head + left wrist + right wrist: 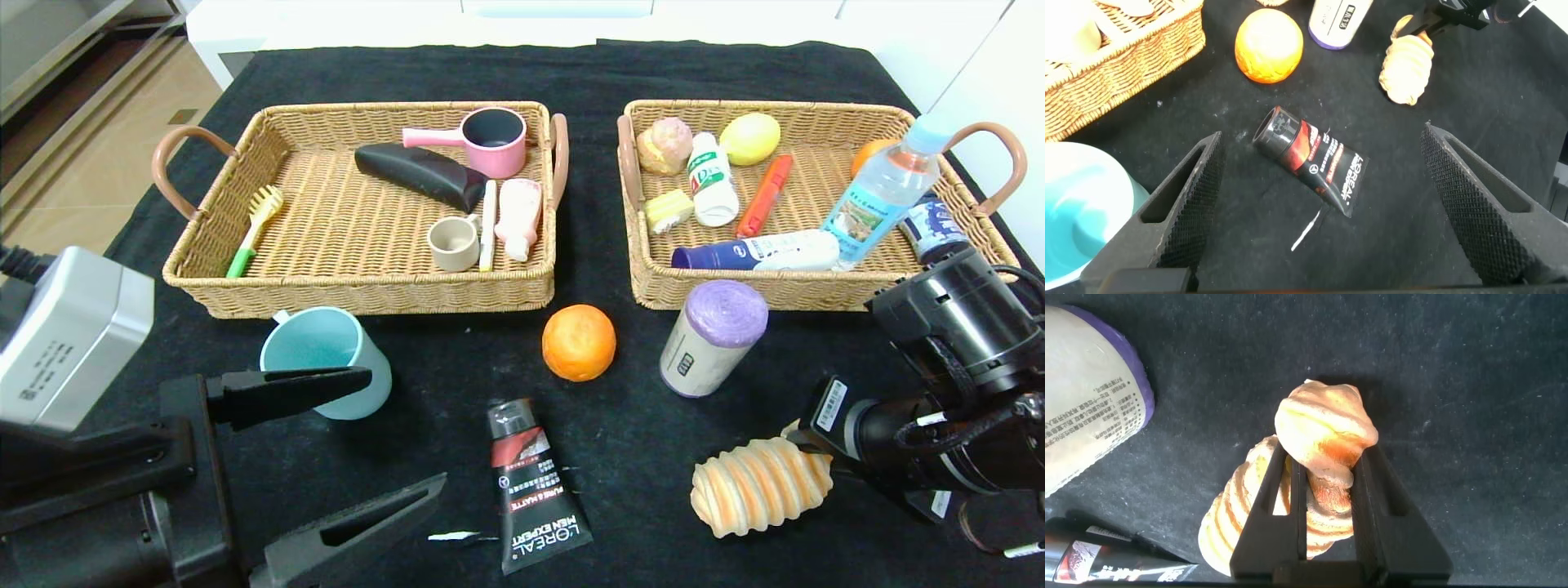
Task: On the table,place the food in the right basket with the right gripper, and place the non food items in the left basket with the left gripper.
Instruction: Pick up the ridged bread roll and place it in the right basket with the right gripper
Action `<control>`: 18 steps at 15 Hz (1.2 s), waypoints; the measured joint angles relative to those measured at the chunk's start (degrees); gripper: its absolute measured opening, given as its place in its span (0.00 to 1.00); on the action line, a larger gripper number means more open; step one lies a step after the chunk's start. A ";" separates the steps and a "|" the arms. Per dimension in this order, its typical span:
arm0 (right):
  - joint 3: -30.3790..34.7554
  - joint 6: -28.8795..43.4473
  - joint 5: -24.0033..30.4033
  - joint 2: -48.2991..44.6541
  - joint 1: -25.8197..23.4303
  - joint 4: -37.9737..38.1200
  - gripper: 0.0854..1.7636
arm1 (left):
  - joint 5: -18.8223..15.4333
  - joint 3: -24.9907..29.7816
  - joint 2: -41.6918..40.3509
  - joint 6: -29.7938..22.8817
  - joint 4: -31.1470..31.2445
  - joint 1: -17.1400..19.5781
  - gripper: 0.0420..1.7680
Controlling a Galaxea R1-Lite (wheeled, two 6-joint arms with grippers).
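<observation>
My right gripper point(804, 447) is shut on one end of a striped spiral bread point(759, 486) at the front right of the table. In the right wrist view the fingers point(1282, 498) pinch the bread point(1323, 425), which bulges past their tips. My left gripper point(408, 426) is open and empty above the table's front left. A black L'Oreal tube point(535, 486) lies between and below its fingers, also in the left wrist view point(1310, 159). The left basket point(359, 298) and right basket point(784, 294) stand at the back, each holding several items.
An orange point(579, 342) and a purple-capped roll point(713, 336) lie in front of the right basket. A teal cup point(325, 359) stands in front of the left basket, beside my left gripper's far finger point(286, 384). A small white sliver point(453, 536) lies by the tube.
</observation>
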 joint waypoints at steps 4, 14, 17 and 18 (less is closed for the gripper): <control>-0.21 0.01 0.09 -0.24 0.06 0.20 0.19 | -0.09 0.02 0.00 0.01 0.00 0.00 0.97; -5.47 -0.46 -0.10 -5.06 -1.22 7.69 0.18 | 0.17 0.50 0.44 0.11 -0.16 -1.40 0.97; -9.89 -2.85 -0.29 -7.46 -4.11 11.47 0.18 | 0.24 0.50 0.44 0.09 -0.16 -1.55 0.97; -11.07 -4.07 -0.29 -8.53 -5.21 11.69 0.18 | 0.28 0.52 0.44 0.11 -0.13 -1.55 0.97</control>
